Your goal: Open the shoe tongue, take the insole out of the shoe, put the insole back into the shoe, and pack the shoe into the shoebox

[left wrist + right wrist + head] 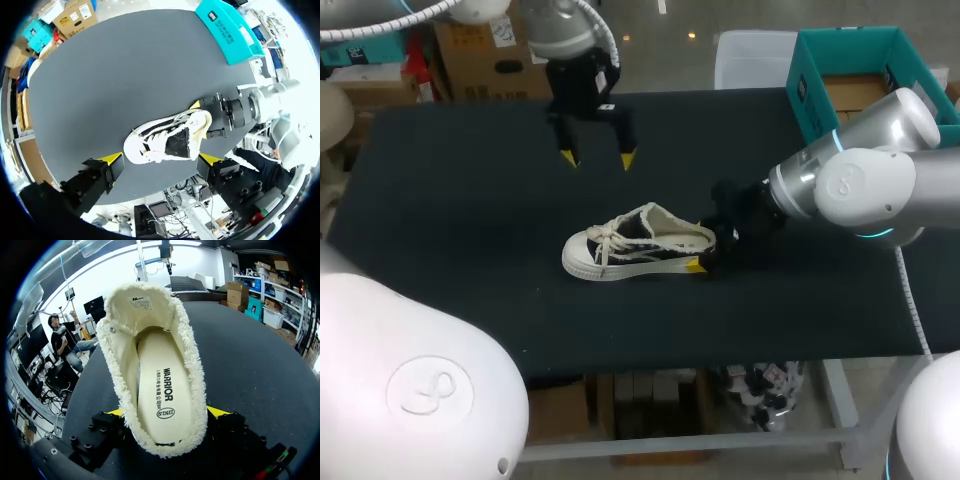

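A cream and black canvas shoe [630,245] lies on its sole in the middle of the black table [470,220], toe towards the left. Its cream insole [162,390] lies inside and the tongue [142,302] stands up at the far end. My right gripper [705,250] is at the heel. Its yellow-tipped fingers [217,411] press the heel from both sides, shut on the shoe [190,370]. My left gripper [597,159] hangs open over the table behind the shoe, holding nothing. In the left wrist view the shoe [167,140] lies below the left gripper [161,160].
A teal open box [860,80] stands at the table's back right corner, also seen in the left wrist view [230,32]. Bare black tabletop stretches to the left of the shoe and in front of it.
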